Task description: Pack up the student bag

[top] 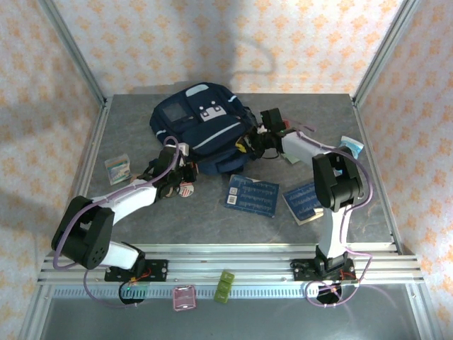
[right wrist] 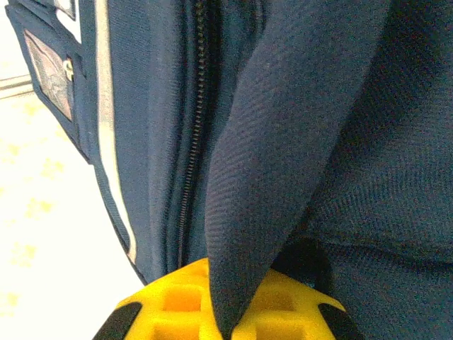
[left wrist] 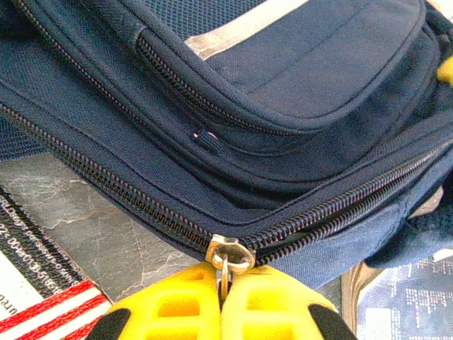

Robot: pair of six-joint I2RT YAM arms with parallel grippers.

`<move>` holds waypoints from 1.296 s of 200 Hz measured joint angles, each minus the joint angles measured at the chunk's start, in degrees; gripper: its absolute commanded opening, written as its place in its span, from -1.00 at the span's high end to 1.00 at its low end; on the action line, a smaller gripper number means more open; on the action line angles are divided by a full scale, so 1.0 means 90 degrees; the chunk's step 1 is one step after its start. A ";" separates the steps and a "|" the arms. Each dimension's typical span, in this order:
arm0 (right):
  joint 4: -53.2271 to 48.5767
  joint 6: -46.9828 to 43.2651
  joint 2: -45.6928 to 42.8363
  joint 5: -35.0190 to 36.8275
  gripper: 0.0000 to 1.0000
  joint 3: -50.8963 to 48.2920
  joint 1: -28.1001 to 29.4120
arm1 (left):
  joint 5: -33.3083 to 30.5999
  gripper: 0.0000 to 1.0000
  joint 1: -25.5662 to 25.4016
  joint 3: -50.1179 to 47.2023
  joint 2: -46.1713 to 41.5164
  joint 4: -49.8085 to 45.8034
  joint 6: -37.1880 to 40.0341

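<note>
The student bag (top: 202, 127), a navy backpack with a white stripe and grey-white front patches, lies at the back middle of the table. My left gripper (top: 182, 177) is at the bag's near left edge. Its yellow fingers (left wrist: 177, 304) are shut on the metal pull of the zipper slider (left wrist: 230, 253) of the main zip. To the slider's right the zip (left wrist: 354, 205) stands parted. My right gripper (top: 246, 144) is at the bag's right side. It is shut on a raised fold of navy bag fabric (right wrist: 283, 142), which runs down between its yellow fingers (right wrist: 170, 304).
Two flat blue patterned books (top: 252, 195) (top: 304, 200) lie on the table in front of the bag. A small green-and-white box (top: 118, 168) stands at the left. A pink item (top: 184, 297) and a green item (top: 224, 287) rest on the near rail.
</note>
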 measured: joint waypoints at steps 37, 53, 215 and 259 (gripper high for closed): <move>-0.0860 -0.0308 0.0738 0.0347 0.51 0.1625 -0.0078 | -0.0267 1.00 -0.0646 0.0175 0.0185 0.0192 -0.0189; -0.1078 -0.0461 0.1083 0.0702 0.20 0.2312 -0.0160 | -0.0379 1.00 -0.0886 0.0398 0.0488 0.0362 -0.0362; -0.0760 -0.0704 -0.1103 0.0923 -0.20 -0.0478 0.0345 | -0.0452 1.00 -0.1321 0.1579 0.1899 0.0474 -0.0483; -0.0442 -0.0442 -0.0010 0.0668 0.20 -0.0056 0.0549 | -0.0461 1.00 -0.1392 0.1579 0.1899 0.0355 -0.0481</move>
